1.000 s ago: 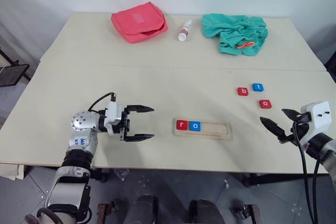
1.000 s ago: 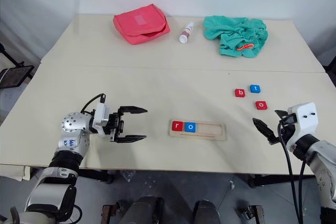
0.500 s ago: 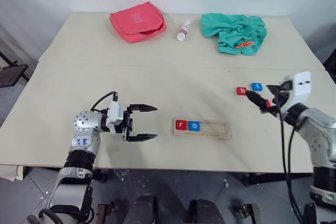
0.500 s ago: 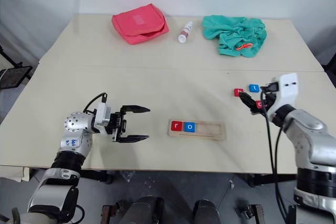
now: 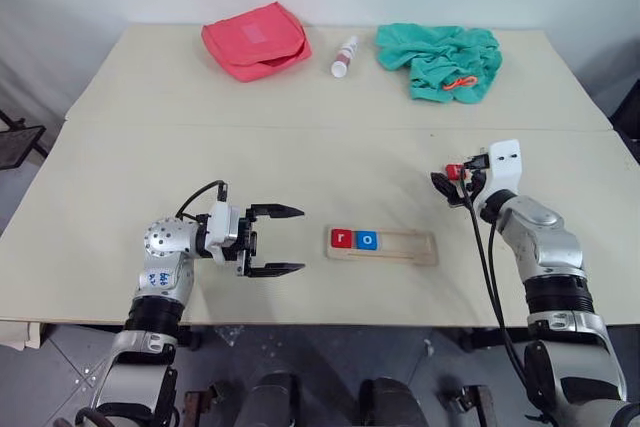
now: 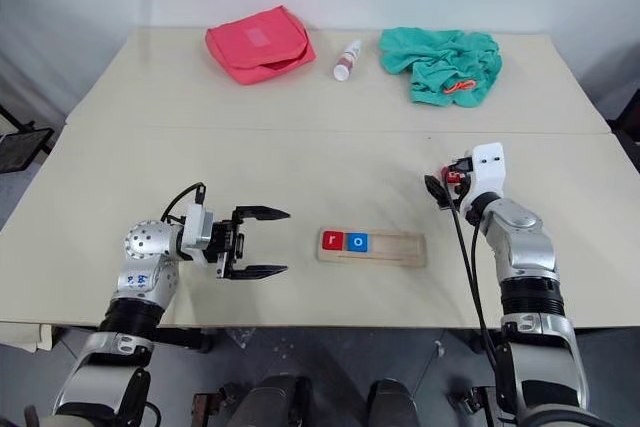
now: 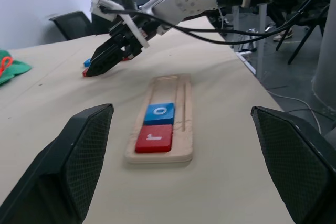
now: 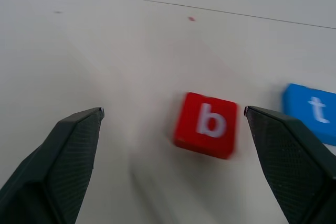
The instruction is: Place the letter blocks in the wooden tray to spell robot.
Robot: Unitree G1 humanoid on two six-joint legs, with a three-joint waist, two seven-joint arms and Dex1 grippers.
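Reaching for the red b block [image 8: 207, 125]
Right pincer [image 8: 173, 124] spread wide, off-centre over b; could nudge blue t block [image 8: 313, 113] just beside. Left pincer [image 5: 284, 240] spread, idle beside wooden tray [image 5: 410, 245].

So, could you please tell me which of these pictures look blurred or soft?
Right wrist view: the red b block is smeared, the blue t block soft. Left wrist view: tray sharp, room behind softer. Head views: crisp, evenly lit.
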